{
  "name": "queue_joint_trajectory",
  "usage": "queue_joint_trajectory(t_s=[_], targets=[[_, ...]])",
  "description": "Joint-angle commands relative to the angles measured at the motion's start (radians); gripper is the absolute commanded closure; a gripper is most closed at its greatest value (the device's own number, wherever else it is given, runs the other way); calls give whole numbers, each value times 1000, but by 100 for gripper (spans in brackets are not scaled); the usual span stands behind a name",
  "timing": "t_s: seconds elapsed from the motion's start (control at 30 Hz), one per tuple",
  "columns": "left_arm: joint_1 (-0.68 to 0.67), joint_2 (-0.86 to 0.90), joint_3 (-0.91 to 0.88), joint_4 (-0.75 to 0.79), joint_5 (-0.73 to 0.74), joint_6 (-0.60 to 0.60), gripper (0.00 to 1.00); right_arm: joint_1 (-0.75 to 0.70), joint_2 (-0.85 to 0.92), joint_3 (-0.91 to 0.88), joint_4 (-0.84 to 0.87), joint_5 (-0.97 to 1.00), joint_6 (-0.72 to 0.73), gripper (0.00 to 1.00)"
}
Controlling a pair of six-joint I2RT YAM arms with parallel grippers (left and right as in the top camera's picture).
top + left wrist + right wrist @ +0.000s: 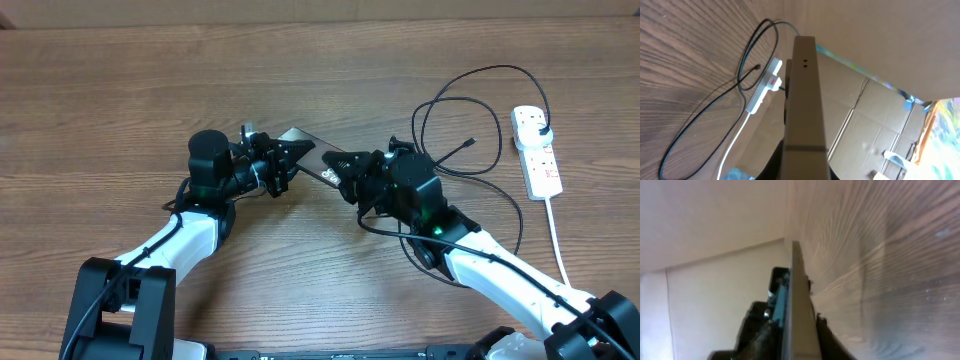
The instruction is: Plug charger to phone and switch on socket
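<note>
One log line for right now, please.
phone: between both grippers | left gripper: jaws shut on phone | right gripper: jaws astride phone, grip unclear | charger: tip loose on table

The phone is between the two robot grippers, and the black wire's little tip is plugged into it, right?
Not quite. The phone is between the left gripper and right gripper, but the tip of the charger is not plugged in: it lies loose on the table, off toward the socket. The overhead view shows it.

Wood-grain table (pixel 120 110), beige wall (pixel 715 225) meeting its far edge, cardboard boxes (pixel 875 125) beyond, blue tape (pixel 910 104) on cardboard, multicoloured object (pixel 945 130) at frame edge
</note>
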State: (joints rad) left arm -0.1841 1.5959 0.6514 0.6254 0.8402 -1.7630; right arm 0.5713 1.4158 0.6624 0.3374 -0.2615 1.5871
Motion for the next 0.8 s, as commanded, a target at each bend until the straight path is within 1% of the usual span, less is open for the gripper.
queue_joint_trajectory(t_s=[0.0,0.07,0.17,0.23,0.3,0.4,0.47,0.6,0.7,0.73,0.77], targets=[[-7,-6,11,15,10,-24,96,5,12,5,-4,49,-155,64],[-5,-6,11,2,5,-2,95,5,12,5,-16,87,-331,60],[-2,-6,11,-96,2,6,96,-6,11,5,-50,154,-561,50],[5,-5,11,-178,6,26,96,-20,11,5,-65,196,-682,48],[18,-5,11,-251,19,78,96,-43,10,6,-83,224,-768,46],[55,-5,11,-328,65,142,96,-89,0,18,-148,246,-808,40],[90,-5,11,-346,105,171,96,-129,-7,48,-237,257,-808,40],[160,10,12,-346,137,177,96,-210,-10,171,-489,288,-821,38],[191,40,27,-344,142,150,96,-262,-10,312,-721,335,-876,37],[194,56,39,-344,148,145,96,-277,-10,363,-801,362,-889,36],[196,74,58,-344,155,143,96,-289,-10,414,-878,394,-898,33]])
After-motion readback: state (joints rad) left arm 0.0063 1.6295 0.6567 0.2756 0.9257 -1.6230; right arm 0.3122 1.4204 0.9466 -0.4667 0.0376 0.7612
